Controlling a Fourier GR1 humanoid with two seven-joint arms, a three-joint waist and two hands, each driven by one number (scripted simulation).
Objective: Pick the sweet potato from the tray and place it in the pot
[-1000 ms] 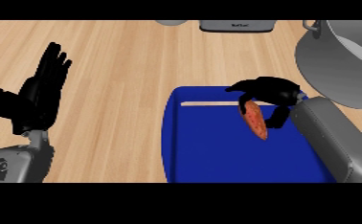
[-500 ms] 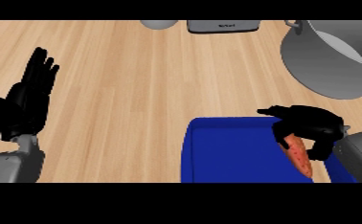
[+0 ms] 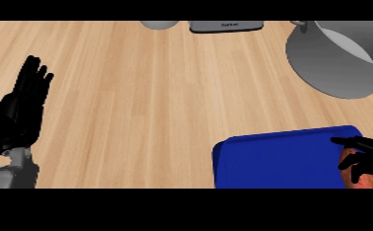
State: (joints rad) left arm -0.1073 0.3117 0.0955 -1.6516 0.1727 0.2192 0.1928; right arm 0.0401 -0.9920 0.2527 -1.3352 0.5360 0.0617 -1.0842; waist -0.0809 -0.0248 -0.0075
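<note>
Sweet potato (image 3: 348,168): in the head view only a small orange patch of it shows at the lower right edge of the frame, behind the black fingers of the right hand (image 3: 357,158). The right hand's fingers are curled around the sweet potato, and most of the hand is cut off by the frame edge. Both sit over the right end of the blue tray (image 3: 277,158), which occupies the lower right of the frame on the wooden counter (image 3: 160,92). The grey pot (image 3: 335,59) stands at the upper right, well apart from the tray. The left hand (image 3: 22,111) rests at the left edge, fingers straight and pointing up. A grey box (image 3: 226,26) and a grey rounded object (image 3: 159,24) lie along the upper edge.
</note>
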